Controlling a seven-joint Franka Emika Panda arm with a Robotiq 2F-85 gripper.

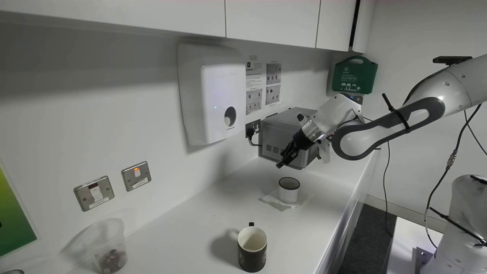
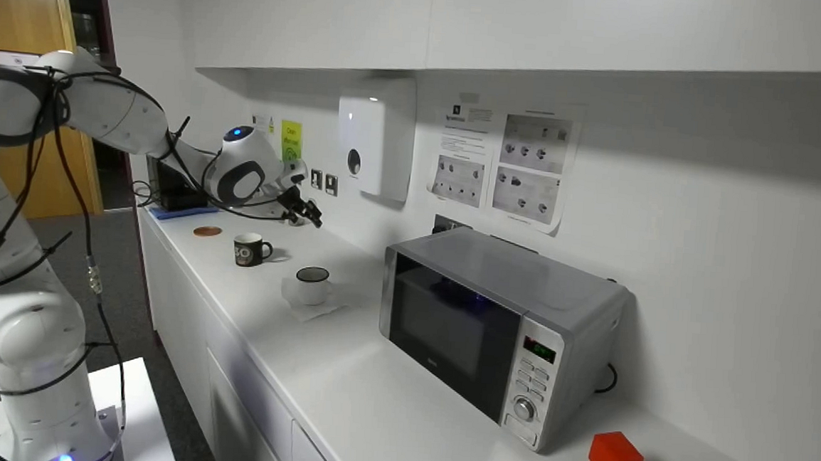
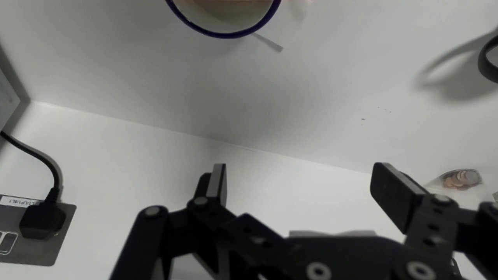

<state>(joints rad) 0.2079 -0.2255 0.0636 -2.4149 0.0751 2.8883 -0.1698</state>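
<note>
- Plain white walls (image 1: 422,26) around me, dark grey floor (image 1: 363,232) underfoot.
- White cabinets (image 1: 272,19) run along the wall overhead, a band of shadow beneath them.
- Lower down, a long white counter (image 2: 344,376) over white cupboard fronts (image 2: 189,345).
- I count 2 metal switch plates (image 1: 94,193), 1 showing an orange light.
- Green first-aid box (image 1: 354,76) near the corner.
- Wooden door (image 2: 18,7) beside a dark opening.

This looks like a workplace kitchenette: a microwave (image 2: 497,328) stands by the back edge of the tabletop (image 2: 378,407), with a paper-towel dispenser (image 2: 375,139), printed notices (image 2: 536,137) and cupboards (image 2: 309,21) above it and a green first-aid kit (image 1: 354,78) hung nearby.
</note>
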